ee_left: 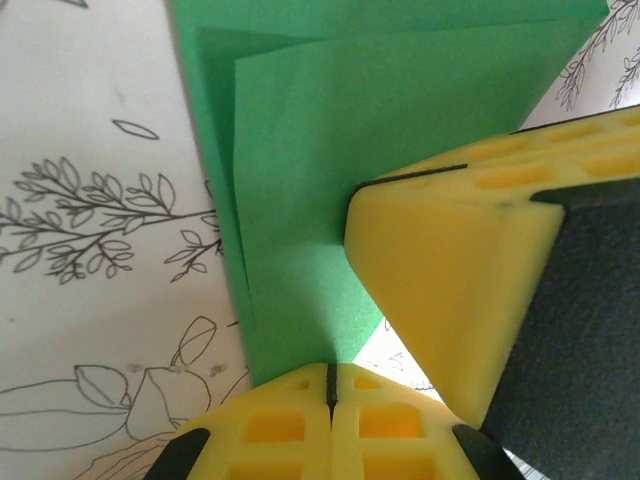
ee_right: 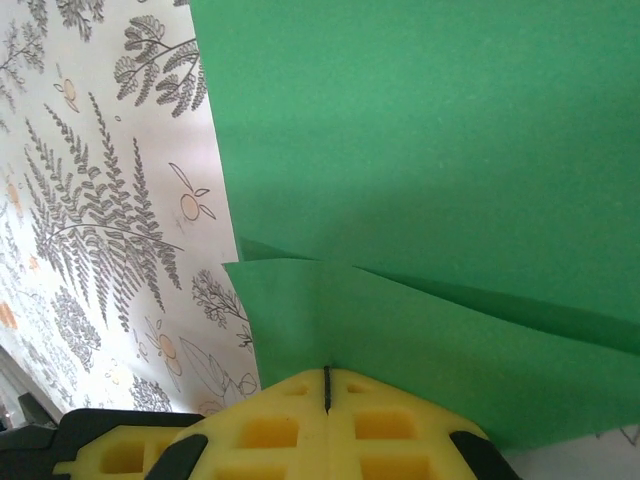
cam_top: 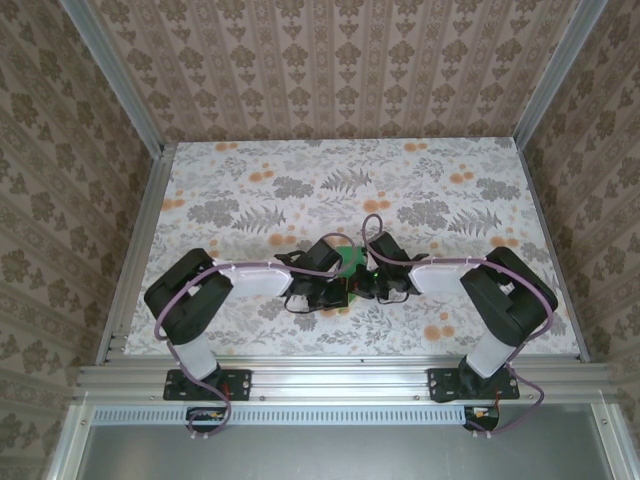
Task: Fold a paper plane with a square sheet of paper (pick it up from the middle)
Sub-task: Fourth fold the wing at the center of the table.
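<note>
— So where's the paper (ee_left: 300,150)?
— Between the two arms, near the front middle of the table (cam_top: 300,180). It's already creased: both wrist views show one green layer lying over another.
— And the grippers?
— The left gripper (ee_left: 328,385) has its fingers (ee_left: 270,430) pressed together on a paper edge, with green running into the thin seam between them. The right gripper (ee_right: 327,385) is pinched on a folded edge the same way.
— Why both at once, so close together?
— My guess is that one clamps the sheet so it can't slide while the other draws a flap over. In the left wrist view the right gripper sits just beside the left, on the same sheet.
— Is the paper lifted or lying flat?
— I can't tell. It's hard to judge whether any part is off the table.
</note>
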Action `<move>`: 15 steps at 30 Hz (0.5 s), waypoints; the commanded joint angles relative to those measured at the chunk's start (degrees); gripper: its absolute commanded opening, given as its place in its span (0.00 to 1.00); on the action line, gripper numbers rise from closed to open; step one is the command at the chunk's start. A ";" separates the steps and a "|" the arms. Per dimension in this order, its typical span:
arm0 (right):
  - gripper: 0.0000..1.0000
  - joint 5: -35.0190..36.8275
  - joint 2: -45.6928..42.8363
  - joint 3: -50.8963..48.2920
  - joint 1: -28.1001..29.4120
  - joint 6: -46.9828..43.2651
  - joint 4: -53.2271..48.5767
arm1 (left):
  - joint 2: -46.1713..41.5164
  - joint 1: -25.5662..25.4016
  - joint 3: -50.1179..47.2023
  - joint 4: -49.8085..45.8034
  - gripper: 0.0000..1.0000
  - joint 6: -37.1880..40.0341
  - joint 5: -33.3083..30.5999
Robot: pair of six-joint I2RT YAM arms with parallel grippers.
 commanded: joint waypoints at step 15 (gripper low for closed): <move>0.01 -5.62 4.87 -5.62 -9.46 -4.13 9.37 | 4.06 1.25 -4.10 -6.34 0.00 0.45 -1.78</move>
